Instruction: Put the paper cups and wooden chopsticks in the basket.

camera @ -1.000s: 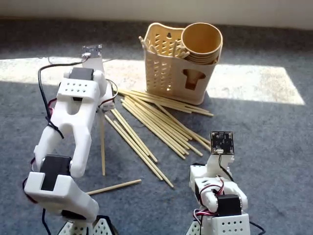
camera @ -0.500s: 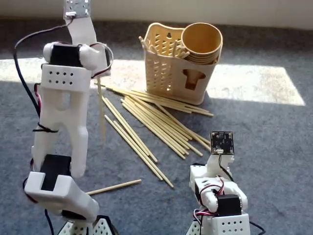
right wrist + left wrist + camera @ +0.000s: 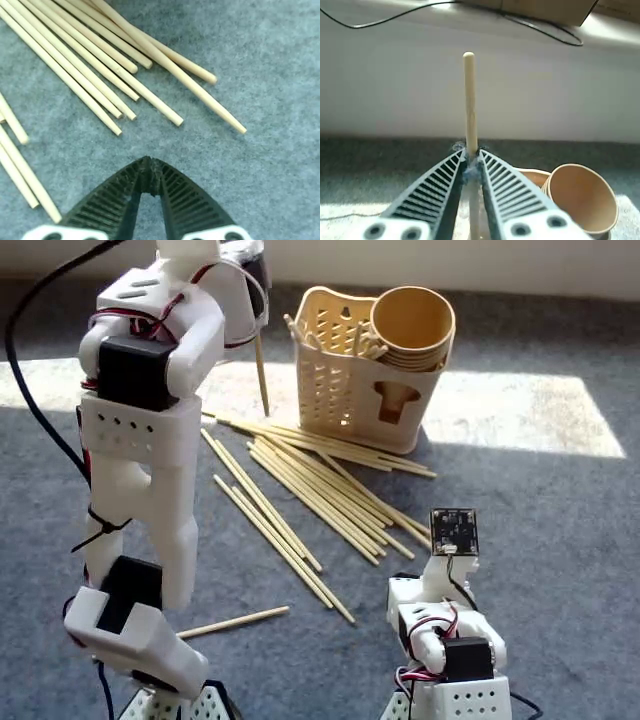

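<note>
The grey worktop (image 3: pixel 560 540) is the biggest thing here. My left arm (image 3: pixel 150 440) stands tall over it. The basket (image 3: pixel 340 390) sits at the far side, and a stack of paper cups (image 3: pixel 412 325) lies tilted in its right part, with a few sticks in its left part. A big pile of wooden chopsticks (image 3: pixel 320 490) lies on the worktop in front of the basket. One lone chopstick (image 3: pixel 235 621) lies apart, near my left arm's base.

My right pincer (image 3: pixel 146 175) is closed with nothing in it. It hangs low over the worktop, near the ends of some sticks in the pile.

My left pincer (image 3: pixel 470 152) is squeezed tight on one chopstick (image 3: pixel 262 375). The stick hangs down in the air, just beside the basket's left wall.

I think dropping this stick in comes next. Things could go wrong. The low end hangs below the basket's rim, so if I swing across now it may knock the wall and push the basket. The stick is thin, so it may twist or slip in my grip. The basket is crowded, so the stick may bounce off a cup and fall out.
</note>
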Robot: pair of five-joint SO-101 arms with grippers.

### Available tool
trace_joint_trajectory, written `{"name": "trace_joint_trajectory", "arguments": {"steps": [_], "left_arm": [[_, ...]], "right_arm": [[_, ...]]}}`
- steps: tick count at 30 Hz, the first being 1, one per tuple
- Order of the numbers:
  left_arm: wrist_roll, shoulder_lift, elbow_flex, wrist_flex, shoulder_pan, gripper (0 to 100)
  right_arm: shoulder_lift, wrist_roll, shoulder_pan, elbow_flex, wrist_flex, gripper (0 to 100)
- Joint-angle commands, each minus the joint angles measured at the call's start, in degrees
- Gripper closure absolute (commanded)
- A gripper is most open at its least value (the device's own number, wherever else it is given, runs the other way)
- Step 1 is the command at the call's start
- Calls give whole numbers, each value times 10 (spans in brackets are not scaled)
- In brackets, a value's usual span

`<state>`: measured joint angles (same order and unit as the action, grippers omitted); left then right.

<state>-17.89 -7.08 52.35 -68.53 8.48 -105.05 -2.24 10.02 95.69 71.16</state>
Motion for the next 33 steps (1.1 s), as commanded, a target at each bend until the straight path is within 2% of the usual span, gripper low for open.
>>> {"name": "trace_joint_trajectory", "arguments": {"steps": [1, 11, 17, 23, 33], "left_arm": [[5, 3, 8, 91, 13, 995], [4, 5, -100, 311, 30, 995], [4, 10, -160, 370, 29, 995], [-74, 6, -220, 433, -18, 995], [-76, 9, -393, 592, -35, 995]], "right_arm": [[-2, -2, -5, 86, 6, 994], [-2, -2, -5, 86, 6, 994], [-2, -2, -5, 86, 6, 994], [-2, -2, -5, 86, 6, 994], [-2, -2, -5, 86, 6, 994]]}}
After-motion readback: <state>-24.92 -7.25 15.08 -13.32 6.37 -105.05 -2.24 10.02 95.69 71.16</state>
